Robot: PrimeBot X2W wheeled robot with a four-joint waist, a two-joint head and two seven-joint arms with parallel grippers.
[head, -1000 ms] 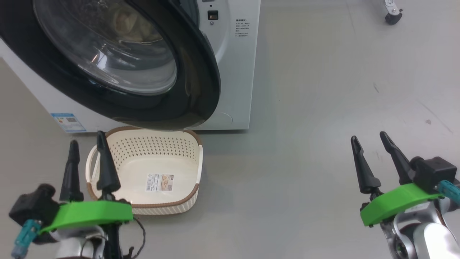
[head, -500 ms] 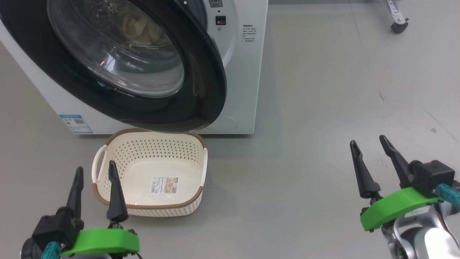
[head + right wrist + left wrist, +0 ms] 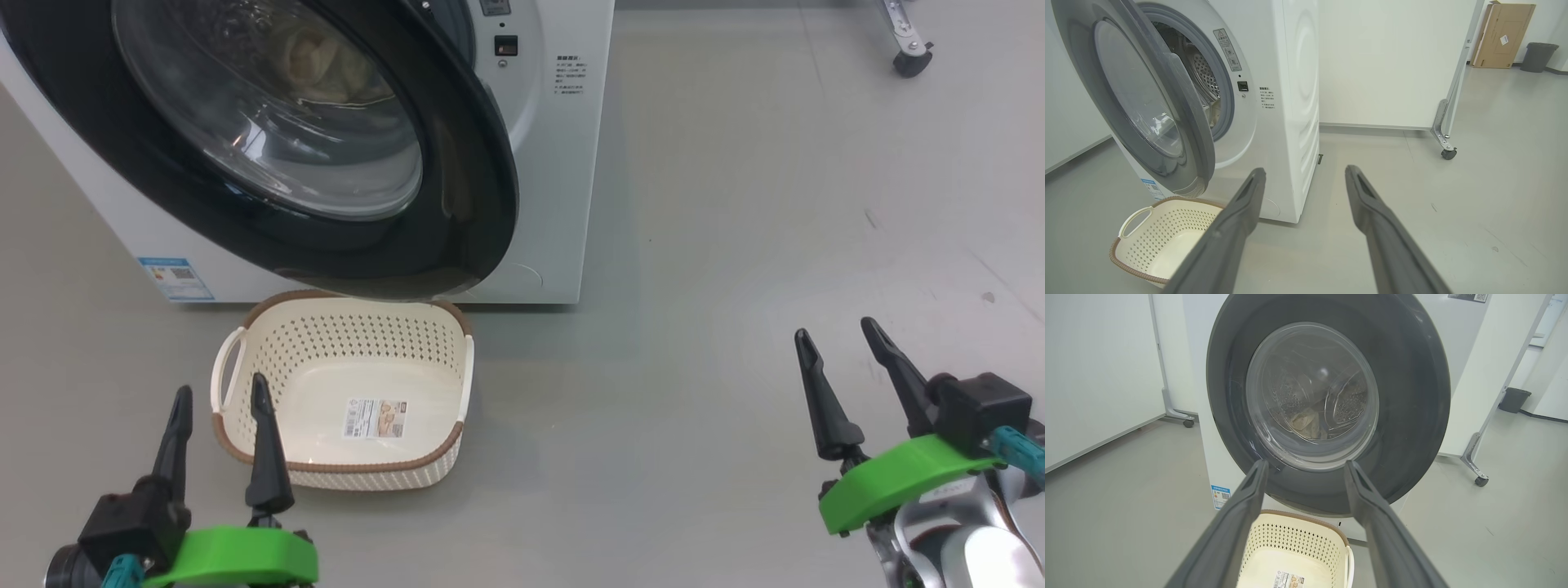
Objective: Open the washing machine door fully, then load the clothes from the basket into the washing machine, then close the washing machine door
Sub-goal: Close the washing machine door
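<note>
Floor [image 3: 718,245]: smooth pale grey, faintly scuffed. White partition panels [image 3: 1392,61] on castors stand behind the washing machine [image 3: 555,163].

The basket [image 3: 351,336] sits on the floor directly below the washing machine door [image 3: 473,188], which hangs partly open. The basket's label sticker [image 3: 375,416] lies uncovered. We see the clothes [image 3: 314,57] inside the drum [image 3: 1204,75], through the door glass.

The left gripper [image 3: 221,386] hovers at the basket's near left corner. The right gripper [image 3: 834,329] is well apart, over bare floor. We note both sets of jaws spread wide, holding nothing.

The right wrist view gives us the gap between door and grey gasket [image 3: 1227,98], plus a cardboard box [image 3: 1502,34] and dark bin [image 3: 1539,57]. The left wrist view gives the door face-on.
</note>
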